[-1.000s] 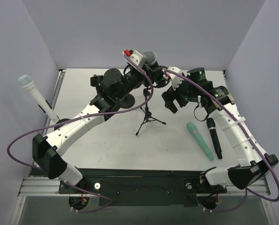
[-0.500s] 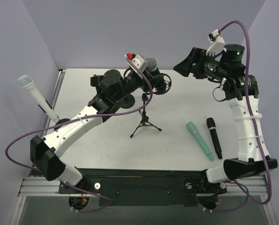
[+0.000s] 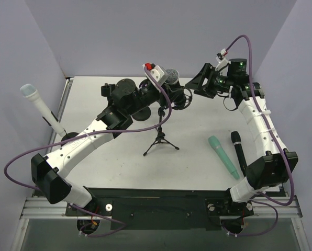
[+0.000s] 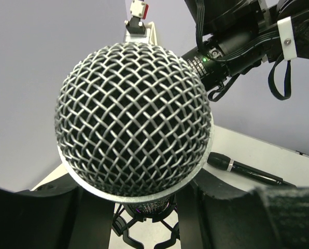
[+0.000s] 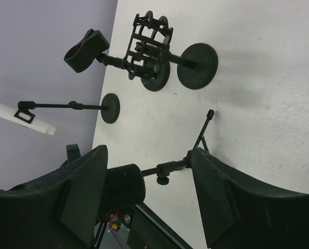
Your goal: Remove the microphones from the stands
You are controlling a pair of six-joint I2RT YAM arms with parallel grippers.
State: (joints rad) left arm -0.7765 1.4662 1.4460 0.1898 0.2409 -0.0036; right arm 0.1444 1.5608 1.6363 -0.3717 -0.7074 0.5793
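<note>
A microphone with a silver mesh head (image 3: 171, 76) sits high over the black tripod stand (image 3: 160, 137). Its head fills the left wrist view (image 4: 134, 119). My left gripper (image 3: 164, 87) is shut on its body just under the head (image 4: 144, 210), with the black spider mount (image 4: 144, 233) showing below. My right gripper (image 3: 196, 87) hovers open just right of the mount. In the right wrist view the jaws (image 5: 149, 179) stand wide apart. A knurled black cylinder (image 5: 124, 185) on the stand's rod (image 5: 172, 167) lies between them, against the left finger.
A teal microphone (image 3: 222, 156) and a black microphone (image 3: 239, 153) lie on the table at the right. A white microphone (image 3: 38, 104) stands on a round-base stand at the left. Two more round-base stands (image 5: 197, 65) with a clip and a spider mount stand at the back.
My right arm swung up and away to the back right, then came down again beside the mount. The tripod stand shifted a little to the left. My left gripper kept hold of the microphone.
</note>
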